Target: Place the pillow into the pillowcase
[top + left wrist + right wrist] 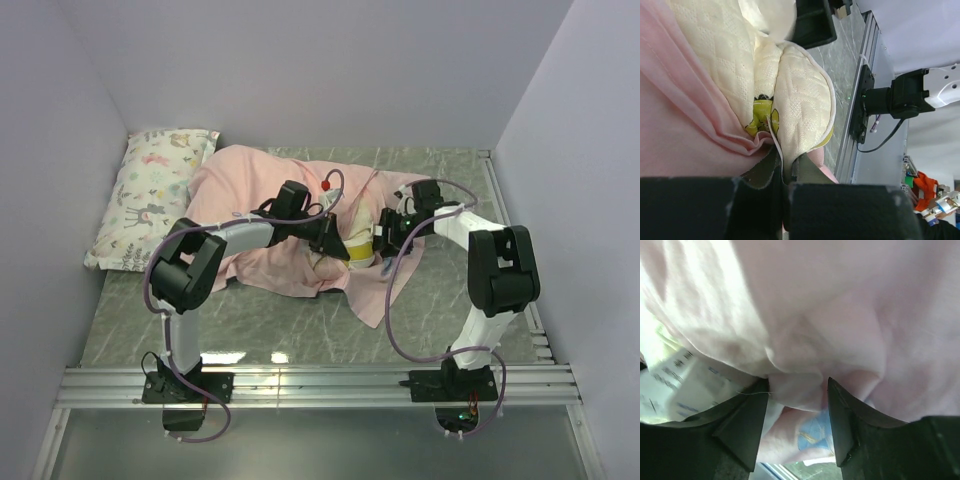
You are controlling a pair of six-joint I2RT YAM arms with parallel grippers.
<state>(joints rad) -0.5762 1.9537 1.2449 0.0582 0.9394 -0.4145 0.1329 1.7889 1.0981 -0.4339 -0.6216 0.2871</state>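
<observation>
Step in hand: drawing pillowcase [262, 182] over pillow [802, 100]. Pillow at frame centre in top view, mostly covered; yellow-banded end still pokes out. Left gripper [785, 172] jaws together, pinching pillow edge seam. Right gripper [796, 422] jaws apart, pink fabric bunched between. Next, likely: right closes on fabric, pulls over exposed end.

Plain pale lilac walls [350, 60] close in the back and both sides of the frame. The worktop [450, 300] is grey-green and marbled, with soft glare [280, 357] just above the silver aluminium rail [320, 385] crossing the lower frame.
</observation>
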